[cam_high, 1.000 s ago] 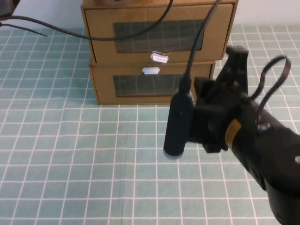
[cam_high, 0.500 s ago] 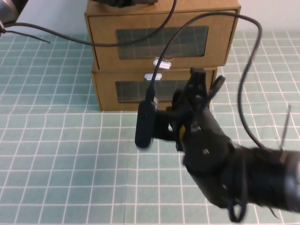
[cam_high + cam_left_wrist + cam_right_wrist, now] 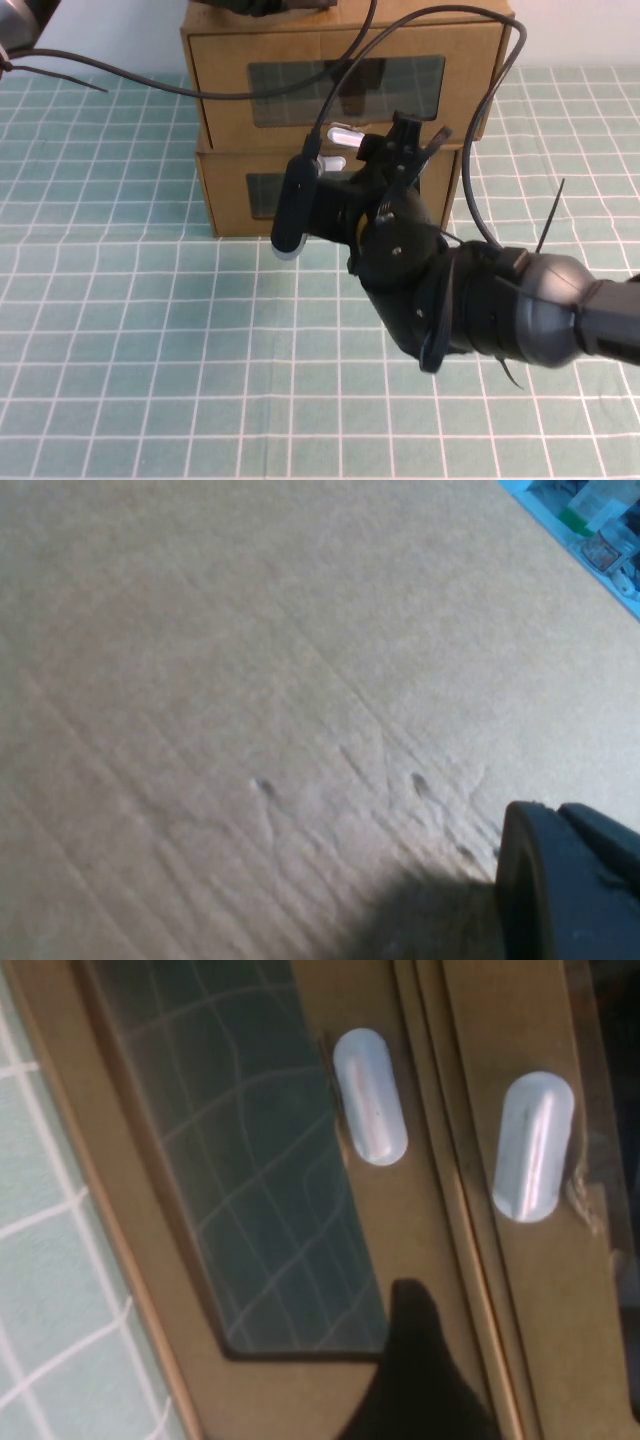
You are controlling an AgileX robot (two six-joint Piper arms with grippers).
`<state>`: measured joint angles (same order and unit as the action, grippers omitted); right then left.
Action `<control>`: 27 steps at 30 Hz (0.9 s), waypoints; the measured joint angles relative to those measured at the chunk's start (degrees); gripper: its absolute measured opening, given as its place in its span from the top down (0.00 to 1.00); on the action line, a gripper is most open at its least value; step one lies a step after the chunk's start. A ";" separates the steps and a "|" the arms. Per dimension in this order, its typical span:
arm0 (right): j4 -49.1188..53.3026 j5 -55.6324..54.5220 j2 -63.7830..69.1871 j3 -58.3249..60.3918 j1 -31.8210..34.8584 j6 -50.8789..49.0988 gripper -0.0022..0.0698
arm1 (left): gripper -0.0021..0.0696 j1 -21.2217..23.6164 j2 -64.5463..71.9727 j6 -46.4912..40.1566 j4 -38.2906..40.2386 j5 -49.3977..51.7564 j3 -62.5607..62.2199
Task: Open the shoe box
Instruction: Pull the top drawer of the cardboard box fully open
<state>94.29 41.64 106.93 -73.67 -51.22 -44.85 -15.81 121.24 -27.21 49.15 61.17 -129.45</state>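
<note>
2 shoe boxes stack at the table's 12 o'clock, top box on bottom box, 2 white handles. Green grid cloth, white wall. 2 black cables cross the top box. Right gripper, from 4 o'clock, hovers at the handles, claw apart, empty. Left gripper sits at the top box; claw: cannot tell.
</note>
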 joint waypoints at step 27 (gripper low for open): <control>2.06 -3.75 8.61 -11.20 5.57 -0.13 0.77 | 0.98 0.00 0.09 -0.10 0.37 -0.26 0.00</control>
<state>96.35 37.88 115.54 -84.87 -45.65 -44.98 -15.81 121.33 -27.31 49.52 60.91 -129.45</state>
